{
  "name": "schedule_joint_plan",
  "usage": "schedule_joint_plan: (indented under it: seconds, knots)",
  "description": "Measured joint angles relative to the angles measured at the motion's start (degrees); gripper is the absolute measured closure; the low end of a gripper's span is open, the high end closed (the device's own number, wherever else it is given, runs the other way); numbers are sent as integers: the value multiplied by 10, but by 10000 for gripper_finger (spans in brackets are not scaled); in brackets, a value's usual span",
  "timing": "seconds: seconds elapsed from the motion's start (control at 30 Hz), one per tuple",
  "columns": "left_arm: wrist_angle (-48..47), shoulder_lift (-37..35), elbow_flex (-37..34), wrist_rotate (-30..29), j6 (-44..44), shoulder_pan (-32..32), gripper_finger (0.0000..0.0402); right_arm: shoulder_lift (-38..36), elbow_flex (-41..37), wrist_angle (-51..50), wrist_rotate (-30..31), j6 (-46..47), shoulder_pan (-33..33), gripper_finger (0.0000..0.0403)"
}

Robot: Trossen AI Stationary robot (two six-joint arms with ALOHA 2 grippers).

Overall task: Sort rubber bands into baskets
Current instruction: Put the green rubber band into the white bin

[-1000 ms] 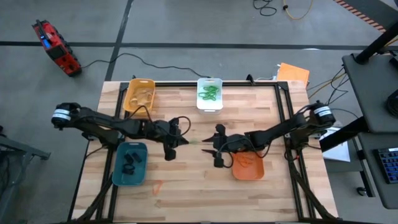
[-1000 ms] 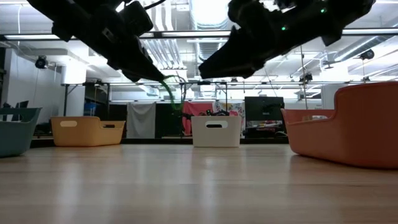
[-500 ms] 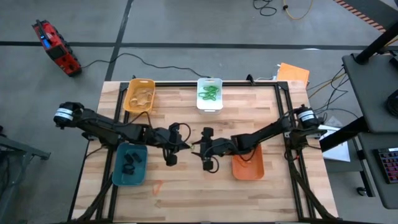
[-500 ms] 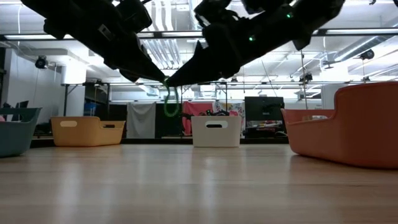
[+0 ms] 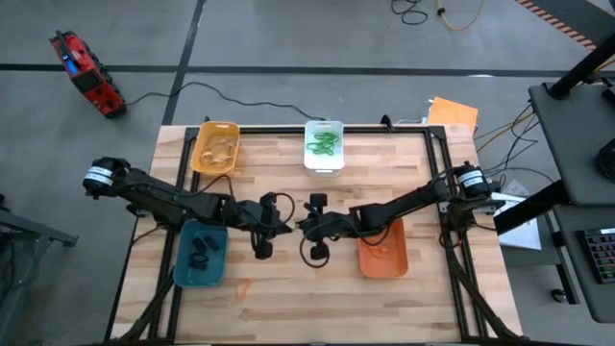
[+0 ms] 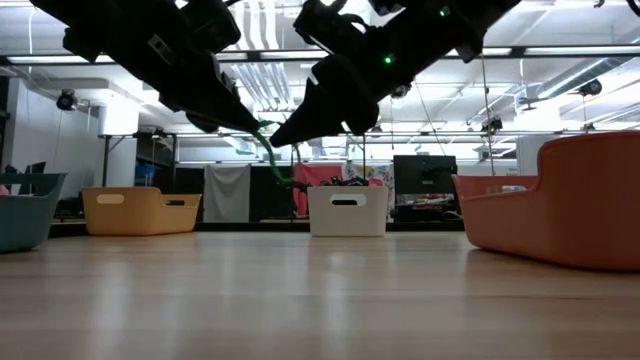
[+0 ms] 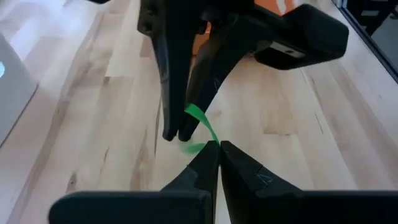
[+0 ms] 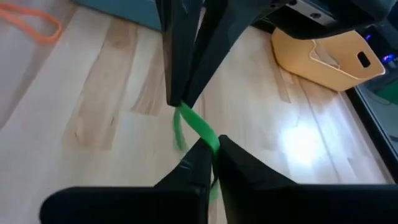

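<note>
A green rubber band (image 7: 200,124) hangs in the air over the table's middle, between my two grippers. My left gripper (image 5: 286,227) and my right gripper (image 5: 301,229) meet tip to tip there, both shut on the band. In the low view the band (image 6: 271,158) curls below the two tips, well clear of the wood. The baskets stand around them: yellow (image 5: 215,146) and white (image 5: 324,144) at the far edge, teal (image 5: 201,252) near left, orange (image 5: 383,255) near right. My left gripper pinches one end of the green band (image 7: 210,140) between its two fingertips, slanting down from the table's left. The band is lifted clear of the table. My right gripper pinches the band's other part (image 8: 209,140) between its two fingertips, slanting down from the table's right. A short twisted stretch of band (image 8: 189,123) runs from its tips to the left gripper's tips; a loose bit hangs beside it.
The white basket holds green bands (image 5: 323,143), the teal one black bands (image 5: 200,247). A loose orange band (image 5: 242,286) lies on the wood near the front edge, left of centre. Bare wood lies under both grippers.
My right gripper has moved toward the table's left, up to my left gripper, and has shut on the green band that the left one holds. The band stays lifted clear of the table.
</note>
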Motion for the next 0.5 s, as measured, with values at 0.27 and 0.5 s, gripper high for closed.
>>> schedule_joint_plan:
  seconds: [0.27, 0.5]
  knots:
    - [-8, -1, 0, 24, -5, 0, 346, 0, 14, -40, -2, -17, -2, 394]
    - [-48, -4, 2, -81, 4, 1, 234, -13, 15, -90, -1, -38, -17, 394]
